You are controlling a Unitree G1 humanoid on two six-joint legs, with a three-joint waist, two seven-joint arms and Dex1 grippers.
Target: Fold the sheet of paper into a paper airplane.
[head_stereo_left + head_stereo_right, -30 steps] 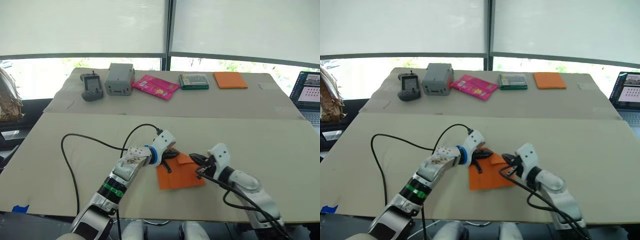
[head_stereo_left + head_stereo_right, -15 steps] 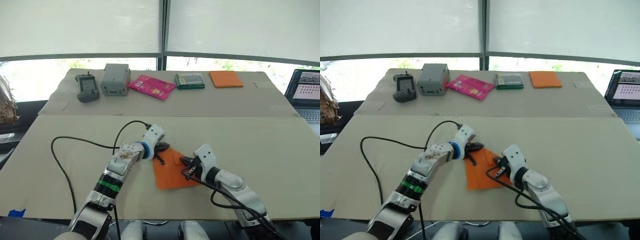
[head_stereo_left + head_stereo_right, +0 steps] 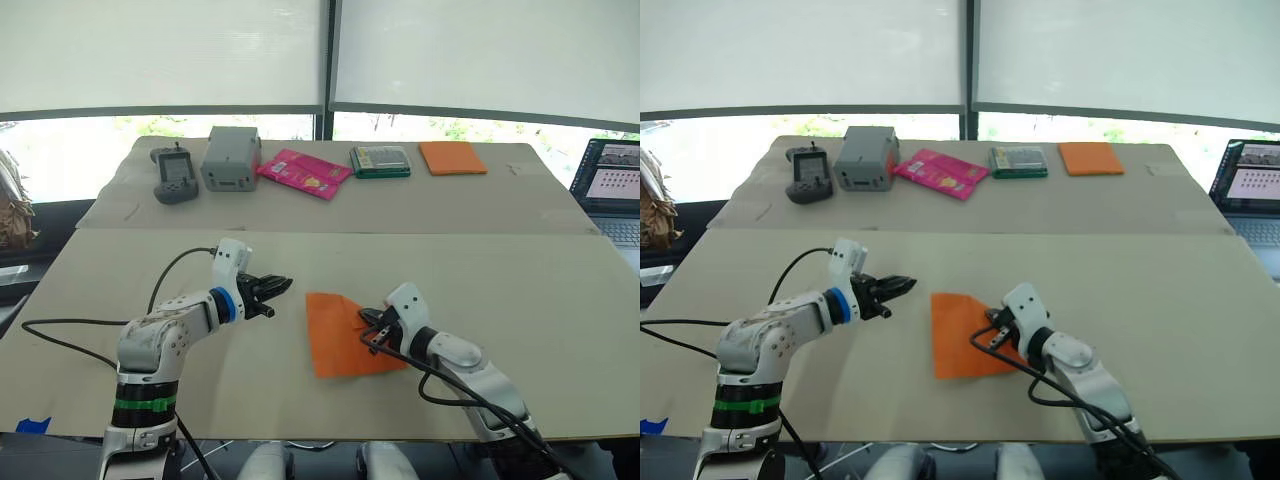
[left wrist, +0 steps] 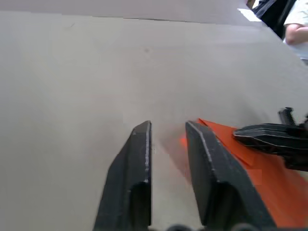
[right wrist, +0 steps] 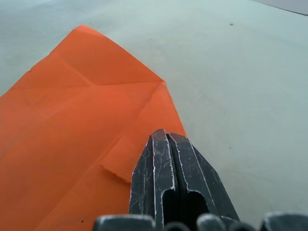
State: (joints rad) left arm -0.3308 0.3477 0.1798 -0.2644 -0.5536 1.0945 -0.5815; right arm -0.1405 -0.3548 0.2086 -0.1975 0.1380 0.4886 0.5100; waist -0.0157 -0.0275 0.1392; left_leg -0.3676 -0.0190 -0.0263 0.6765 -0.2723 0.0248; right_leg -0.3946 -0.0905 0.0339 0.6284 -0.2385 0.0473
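Observation:
The sheet of paper [image 3: 338, 338], bright orange and creased, lies flat on the near table with one corner folded in. My right gripper [image 3: 368, 326] is shut, and its fingertips [image 5: 163, 139] press down on the sheet's right part beside a small raised flap [image 5: 120, 169]. My left gripper [image 3: 278, 289] hovers just above the table to the left of the sheet, apart from it. Its fingers [image 4: 142, 144] stand a little open with nothing between them. The left wrist view has the sheet's corner [image 4: 226, 139] and the right gripper [image 4: 269, 137] ahead.
On the far table stand a grey handheld device [image 3: 175, 176], a grey box [image 3: 231, 158], a pink packet [image 3: 303, 172], a green box [image 3: 380, 161] and a smooth orange rectangle [image 3: 452, 157]. A laptop [image 3: 610, 185] sits at the far right. A black cable [image 3: 60, 325] trails from my left arm.
My left gripper has pulled away leftward off the sheet and now hangs apart from it. The right gripper stays pressed on the sheet's right side.

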